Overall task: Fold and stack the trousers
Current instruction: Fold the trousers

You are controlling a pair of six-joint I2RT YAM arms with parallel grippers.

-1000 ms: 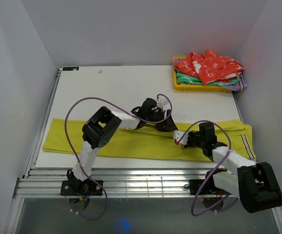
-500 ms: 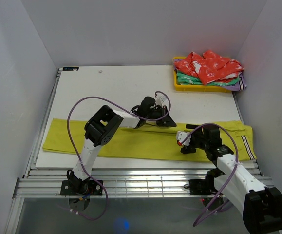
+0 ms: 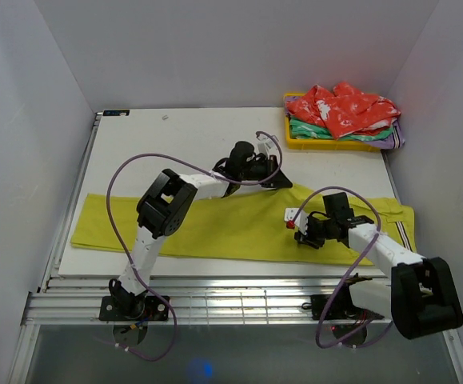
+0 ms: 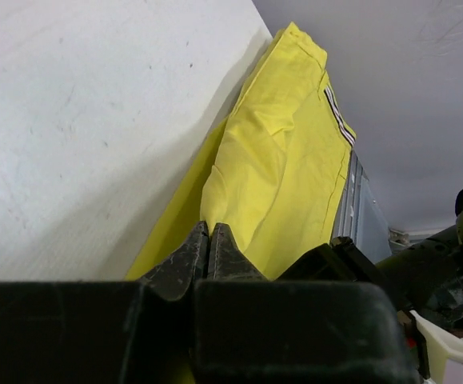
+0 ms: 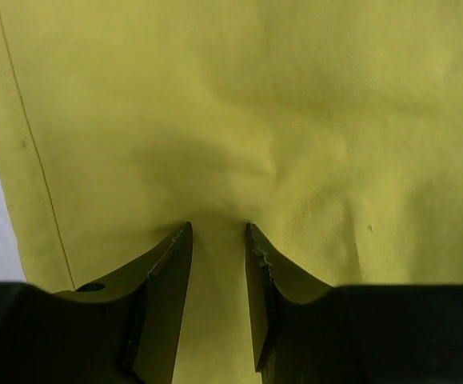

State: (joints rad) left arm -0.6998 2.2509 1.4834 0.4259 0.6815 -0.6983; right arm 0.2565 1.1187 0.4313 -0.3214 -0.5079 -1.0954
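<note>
Trousers (image 3: pixel 215 228) lying lengthwise across the near table (image 3: pixel 183 144), far edge now drawn up and away in a peak. Left gripper (image 4: pixel 209 248) pinched shut on that edge, newly shifted back. Right gripper (image 5: pixel 217 264) slightly parted, pressing cloth. Fold apparently beginning.

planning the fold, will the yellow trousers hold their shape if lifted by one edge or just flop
Probably flop: the trousers lie flat and thin on the table, with soft wrinkles where the left gripper pinches their edge. The cloth also puckers between the right gripper's fingers. They look light, and would likely sag and trail if lifted from a single edge.
</note>
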